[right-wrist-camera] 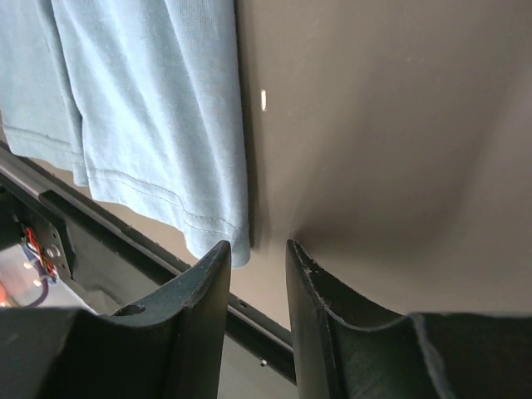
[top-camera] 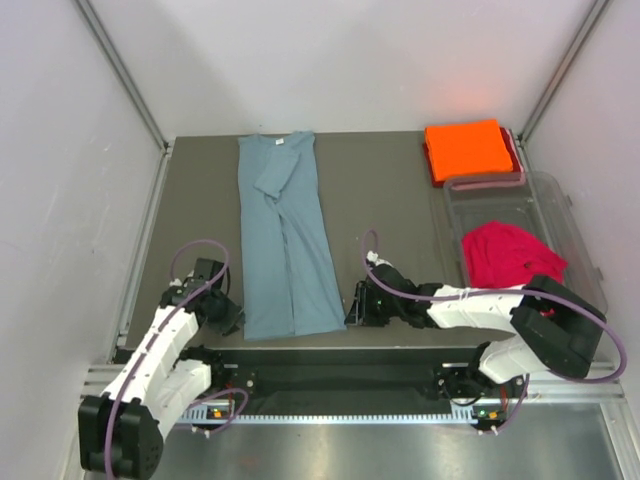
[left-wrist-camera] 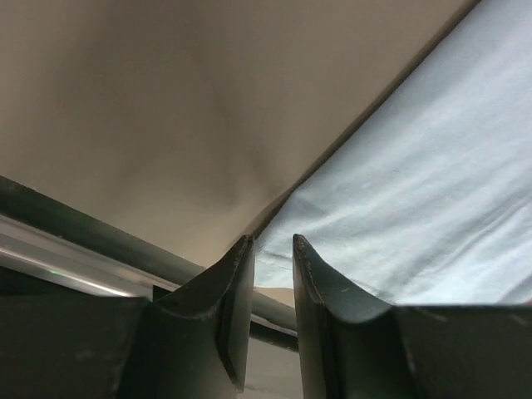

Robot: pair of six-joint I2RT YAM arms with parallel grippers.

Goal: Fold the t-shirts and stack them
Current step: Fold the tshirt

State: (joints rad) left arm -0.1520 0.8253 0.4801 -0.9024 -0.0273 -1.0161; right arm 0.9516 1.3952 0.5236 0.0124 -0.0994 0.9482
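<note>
A grey-blue t-shirt (top-camera: 288, 250) lies on the table, folded lengthwise into a long narrow strip, its hem toward the arms. My left gripper (top-camera: 232, 318) sits low at the strip's near left corner. In the left wrist view the left gripper (left-wrist-camera: 273, 239) is open by a narrow gap, with the shirt's corner (left-wrist-camera: 416, 208) just past the tips and nothing between them. My right gripper (top-camera: 356, 306) is at the near right corner. The right wrist view shows the right gripper (right-wrist-camera: 258, 243) open, with the hem corner (right-wrist-camera: 224, 233) beside its left fingertip. An orange t-shirt (top-camera: 467, 150) lies folded at the back right. A red t-shirt (top-camera: 510, 255) lies crumpled in the tub.
A clear plastic tub (top-camera: 565, 205) stands along the right side of the table, in front of the orange shirt. White walls with metal rails close in the left, right and back. The table's near edge and a black rail (right-wrist-camera: 125, 241) run just below both grippers.
</note>
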